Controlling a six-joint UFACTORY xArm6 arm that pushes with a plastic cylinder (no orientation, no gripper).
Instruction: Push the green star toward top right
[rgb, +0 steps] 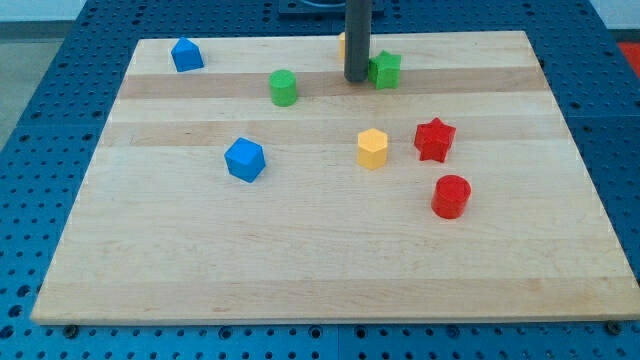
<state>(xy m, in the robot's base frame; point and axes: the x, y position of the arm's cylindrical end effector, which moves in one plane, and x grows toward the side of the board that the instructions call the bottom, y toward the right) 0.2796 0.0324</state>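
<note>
So my tip (356, 78) is down on the wooden tabletop (320, 260) near the top edge, a bit right of the middle. No jaws on me, just a plain dark rod, so nothing opens or closes and I'm holding nothing. The green star (385, 69) sits just beside my tip on its right side, looks like touching or close to it, can't really tell which. Peeking out behind my rod at the top edge is an orange-yellow block (342, 42), shape mostly hidden. A green cylinder (283, 87) is off to my left, and a blue block (186, 54) sits by the top left corner. Mid-board there's a blue cube-ish block (244, 159), a yellow hexagon-ish block (372, 148), a red star (434, 139) just right of it, and a red cylinder (450, 196) below that.
</note>
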